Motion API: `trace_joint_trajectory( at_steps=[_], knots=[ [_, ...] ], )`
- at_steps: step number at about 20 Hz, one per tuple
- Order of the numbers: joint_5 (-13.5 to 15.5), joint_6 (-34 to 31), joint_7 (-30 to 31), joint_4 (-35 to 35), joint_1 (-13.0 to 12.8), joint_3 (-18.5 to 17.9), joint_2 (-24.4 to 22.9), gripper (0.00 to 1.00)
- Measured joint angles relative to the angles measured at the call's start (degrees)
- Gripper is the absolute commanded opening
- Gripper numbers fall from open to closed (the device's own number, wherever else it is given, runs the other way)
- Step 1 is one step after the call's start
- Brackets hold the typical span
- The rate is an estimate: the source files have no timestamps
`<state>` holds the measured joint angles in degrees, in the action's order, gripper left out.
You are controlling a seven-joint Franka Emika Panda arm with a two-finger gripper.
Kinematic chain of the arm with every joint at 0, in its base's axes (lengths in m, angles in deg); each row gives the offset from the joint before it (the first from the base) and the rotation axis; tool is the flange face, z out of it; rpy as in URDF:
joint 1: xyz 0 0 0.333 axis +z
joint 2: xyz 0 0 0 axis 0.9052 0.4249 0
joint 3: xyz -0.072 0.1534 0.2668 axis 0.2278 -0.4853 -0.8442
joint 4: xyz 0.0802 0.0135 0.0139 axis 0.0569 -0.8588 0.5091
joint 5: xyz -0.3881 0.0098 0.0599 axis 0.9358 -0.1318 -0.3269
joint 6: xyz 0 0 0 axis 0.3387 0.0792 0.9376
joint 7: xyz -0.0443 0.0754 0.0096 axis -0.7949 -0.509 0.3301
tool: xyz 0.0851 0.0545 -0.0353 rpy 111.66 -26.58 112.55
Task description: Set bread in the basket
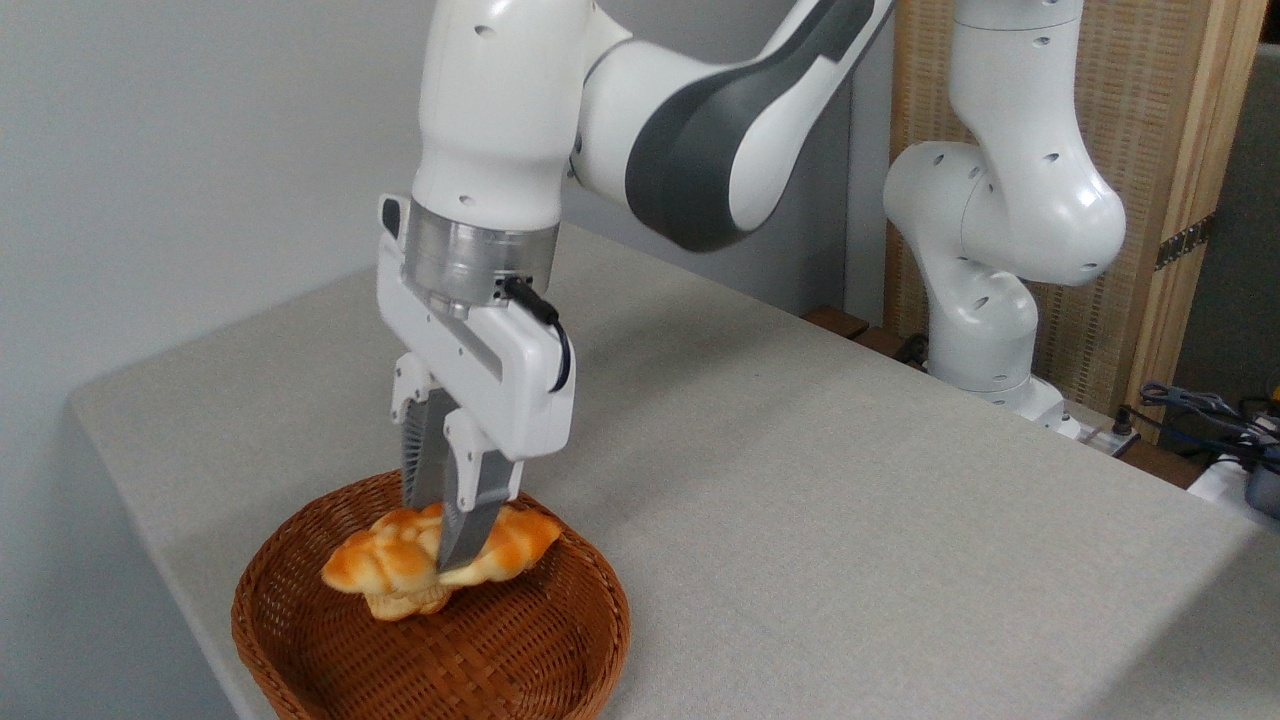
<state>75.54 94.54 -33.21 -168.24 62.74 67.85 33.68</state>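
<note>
Round reddish-brown woven wicker basket sits at the bench's 7 o'clock corner. Long glossy golden-orange braided loaf of bread is inside the rim, toward 12 o'clock, possibly just off the weave. Hand clamped on its middle. Transport looks done; release and retreat left.

1. The worktop is covered in a plain light grey cloth and runs from the lower left to the right edge.
2. A pale grey wall stands behind it on the left.
3. A woven straw-coloured screen in a light wooden frame stands at the upper right.
4. Dark cables lie tangled near the right edge, just beyond the worktop.
</note>
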Motion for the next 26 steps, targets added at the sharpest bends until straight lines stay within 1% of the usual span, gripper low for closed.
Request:
trace_joint_trajectory(
  at_steps=[2,7,26],
  knots=[
    [0.3,2.07,0.0,0.0,0.06,-0.07,1.28,1.0],
    [0.3,3.11,0.0,0.03,0.05,-0.08,3.68,1.0],
    [0.34,3.11,0.66,1.82,0.06,-0.08,3.73,1.0]
  ],
)
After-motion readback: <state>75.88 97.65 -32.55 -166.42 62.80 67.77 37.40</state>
